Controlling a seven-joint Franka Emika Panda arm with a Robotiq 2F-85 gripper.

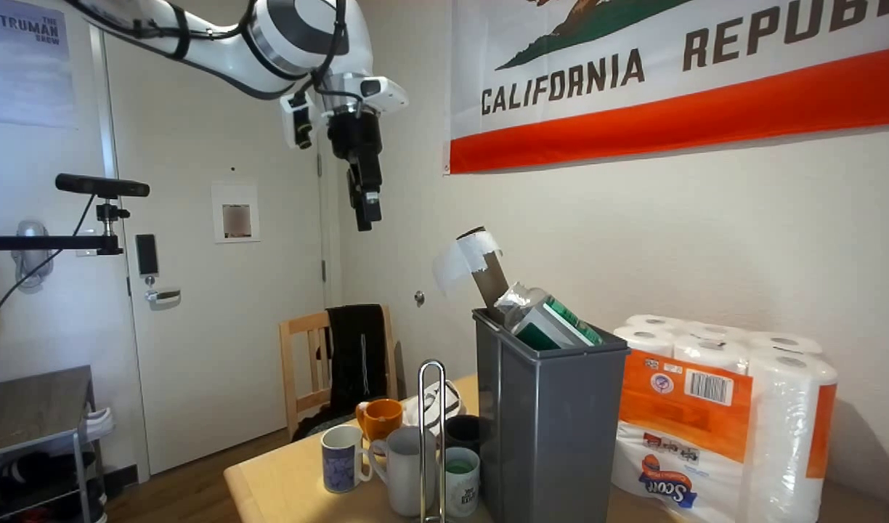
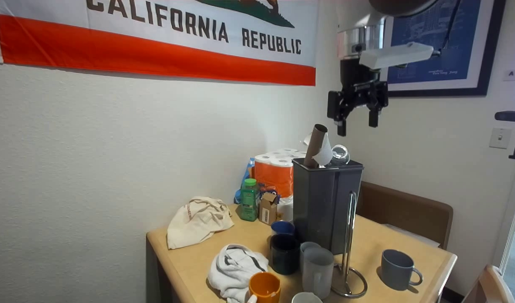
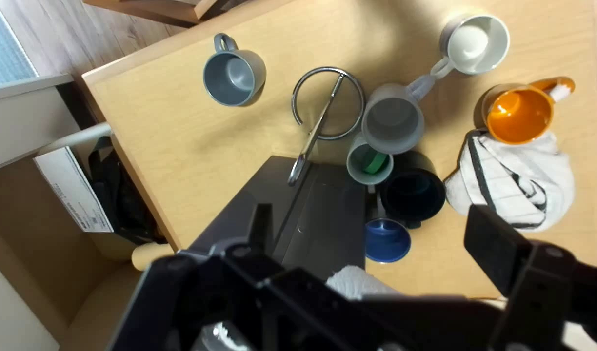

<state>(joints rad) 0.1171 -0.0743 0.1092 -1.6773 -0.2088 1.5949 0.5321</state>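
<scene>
I find my white robot arm (image 1: 212, 58) entering from the upper left of an exterior view, wrist bent so that my black two-fingered pincer (image 2: 357, 124) points down. Its fingers stand well apart. It hangs higher than the tall dark-grey plastic bin (image 2: 314, 206), right of centre in both exterior views; a brown cardboard tube (image 2: 315, 145) leans from the top. The pale wooden table (image 3: 157, 126) also bears a glossy orange mug (image 3: 518, 114) (right side of the wrist view), beside a crumpled white cloth (image 3: 501, 178). A white-and-red fabric flag (image 2: 156, 46) occupies the pale wall (image 2: 93, 168), upper left of an exterior view.
</scene>
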